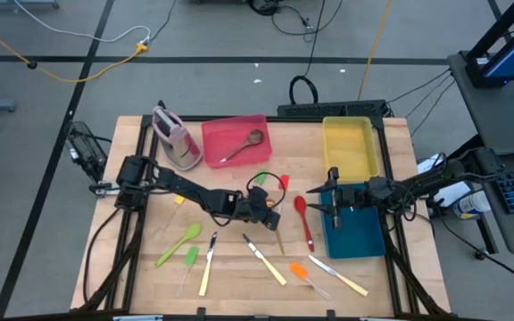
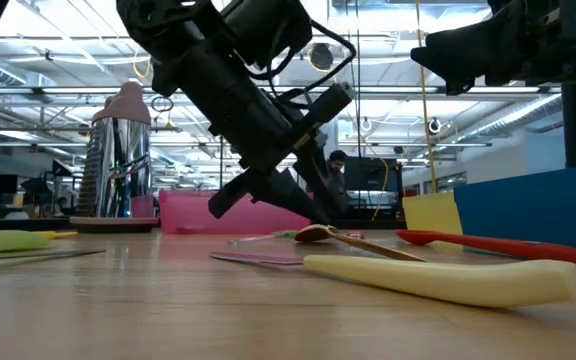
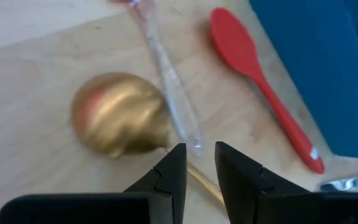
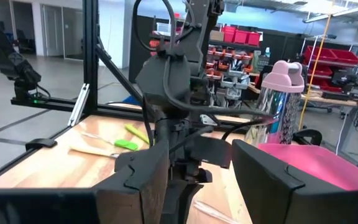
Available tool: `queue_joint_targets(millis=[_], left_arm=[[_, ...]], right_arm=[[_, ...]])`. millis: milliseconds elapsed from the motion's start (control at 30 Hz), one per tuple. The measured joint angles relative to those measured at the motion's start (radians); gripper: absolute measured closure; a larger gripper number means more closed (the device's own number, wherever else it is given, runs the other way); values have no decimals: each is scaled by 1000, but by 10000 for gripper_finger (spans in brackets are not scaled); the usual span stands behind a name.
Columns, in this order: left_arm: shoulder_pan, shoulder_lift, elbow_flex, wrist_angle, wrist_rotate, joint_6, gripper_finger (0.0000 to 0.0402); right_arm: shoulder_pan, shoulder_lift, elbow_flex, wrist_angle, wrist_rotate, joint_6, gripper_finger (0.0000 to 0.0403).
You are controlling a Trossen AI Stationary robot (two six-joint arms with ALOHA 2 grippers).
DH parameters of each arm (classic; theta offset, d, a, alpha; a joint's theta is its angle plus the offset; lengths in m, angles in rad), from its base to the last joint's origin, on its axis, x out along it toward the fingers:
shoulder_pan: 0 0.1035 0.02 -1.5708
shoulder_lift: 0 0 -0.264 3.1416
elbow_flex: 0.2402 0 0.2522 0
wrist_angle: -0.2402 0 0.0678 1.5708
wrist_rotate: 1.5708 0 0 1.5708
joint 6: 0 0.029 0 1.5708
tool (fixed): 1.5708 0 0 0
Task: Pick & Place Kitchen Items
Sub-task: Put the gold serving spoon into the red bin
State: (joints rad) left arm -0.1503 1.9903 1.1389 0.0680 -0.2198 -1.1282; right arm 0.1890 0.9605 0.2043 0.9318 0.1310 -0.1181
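We judge that our left hand (image 3: 196, 167), reaching low over the bench (image 1: 230, 267) centre with fingers parted narrowly around the wooden spoon (image 3: 120, 121)'s thin neck, could pinch the clear spatula handle (image 3: 173, 99) touching the bowl, while our right hand (image 1: 332, 203) waits open above the blue tray (image 1: 357, 236).

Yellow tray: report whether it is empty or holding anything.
Empty. The high view shows only the bare yellow floor of the yellow tray, no utensil inside.
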Motion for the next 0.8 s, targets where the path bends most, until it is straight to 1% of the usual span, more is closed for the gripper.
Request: queue_joint_targets(millis=[300, 500, 600, 800], left_arm=[[16, 0, 0, -53, 1, -3, 314], [43, 0, 0, -65, 2, 38, 314], [63, 0, 0, -103, 2, 69, 314], [103, -1, 0, -149, 13, 199, 314]], right_arm=[[0, 0, 0, 0, -1, -3, 234], [0, 0, 0, -1, 0, -3, 234], [0, 0, 0, 0, -1, -3, 234], [0, 0, 0, -1, -1, -3, 234]])
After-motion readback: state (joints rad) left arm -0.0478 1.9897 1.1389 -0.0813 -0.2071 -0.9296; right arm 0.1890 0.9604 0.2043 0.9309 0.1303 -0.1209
